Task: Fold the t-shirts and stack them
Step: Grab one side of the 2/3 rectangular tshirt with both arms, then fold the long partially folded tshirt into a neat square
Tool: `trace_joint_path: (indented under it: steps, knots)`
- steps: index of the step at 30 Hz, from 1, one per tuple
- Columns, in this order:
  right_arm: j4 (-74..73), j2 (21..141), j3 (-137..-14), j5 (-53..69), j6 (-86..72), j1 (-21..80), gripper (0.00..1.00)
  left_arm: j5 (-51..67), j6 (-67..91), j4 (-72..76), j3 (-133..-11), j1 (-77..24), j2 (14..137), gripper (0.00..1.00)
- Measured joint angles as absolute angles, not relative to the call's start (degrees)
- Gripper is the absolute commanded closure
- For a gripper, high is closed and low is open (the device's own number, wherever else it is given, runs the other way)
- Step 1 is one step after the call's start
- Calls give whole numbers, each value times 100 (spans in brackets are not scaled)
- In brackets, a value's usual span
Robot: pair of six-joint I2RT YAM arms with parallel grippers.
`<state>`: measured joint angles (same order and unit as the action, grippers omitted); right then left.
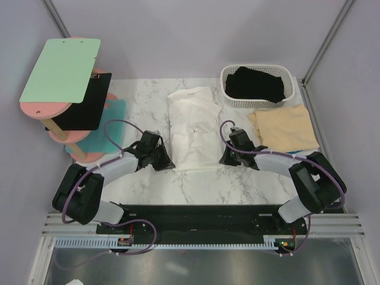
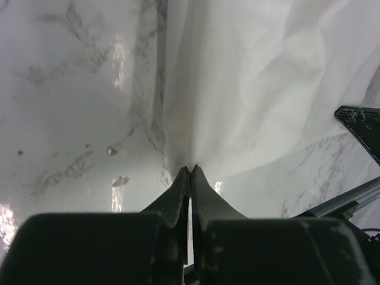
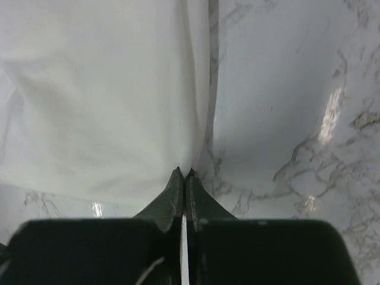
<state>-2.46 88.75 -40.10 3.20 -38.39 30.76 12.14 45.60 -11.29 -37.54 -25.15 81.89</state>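
I see the white t-shirt (image 1: 193,130) lying as a long folded strip mid-counter (image 1: 237,184). My left claw (image 2: 190,170) is clamped on its near left corner, and my right claw (image 3: 183,173) on the near right one. The tan t-shirt (image 1: 285,129) lies flat to its right, and the black t-shirt (image 1: 256,83) sits in the basket (image 1: 255,104).

text check | all three views | nothing legible | white t-shirt (image 1: 193,130) centre: plain face | green board (image 1: 62,68) far left, basket (image 1: 256,104) far right: no readable marks
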Motion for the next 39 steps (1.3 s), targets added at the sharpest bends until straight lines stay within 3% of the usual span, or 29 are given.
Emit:
trace_joint_path:
  steps: [12, 20, 39]
  knots:
    - [-1052, 7166, -3166, 36, -4123, 4464, 100, 829, 5157, -2198, -3489, -3754, 6755, 98]
    - [-1850, 6779, -4460, -1009, -3743, 4480, 100, 86, 5107, -3310, -5105, -3747, 6611, 98]
    - [-1437, 9107, -7070, -1468, -2462, 3039, 100, -82, 4202, -3623, -8197, -2685, 8783, 98]
